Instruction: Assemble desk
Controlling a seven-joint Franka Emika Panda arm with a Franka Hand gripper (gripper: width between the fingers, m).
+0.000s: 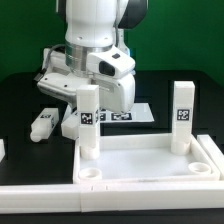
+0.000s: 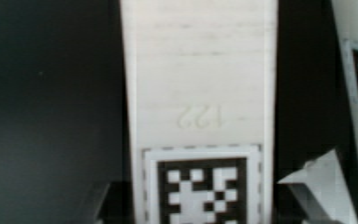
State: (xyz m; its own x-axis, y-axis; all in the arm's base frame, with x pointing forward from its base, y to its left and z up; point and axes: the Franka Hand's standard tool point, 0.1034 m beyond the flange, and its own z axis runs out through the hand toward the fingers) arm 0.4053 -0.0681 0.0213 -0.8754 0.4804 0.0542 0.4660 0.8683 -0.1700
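Black table (image 1: 16, 100) beneath white tabletop (image 1: 140, 162), green backdrop (image 1: 192, 30)

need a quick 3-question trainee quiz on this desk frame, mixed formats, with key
1. True or false: the left leg and the right leg, sides as in the exterior view, both stand upright at corners of the tabletop.
2. The two near corner sockets are: A filled with legs, B empty, C hidden by the arm.
3. Which upright leg sits between the fingers?
Key: 1 true; 2 B; 3 neither, it is a lying leg.
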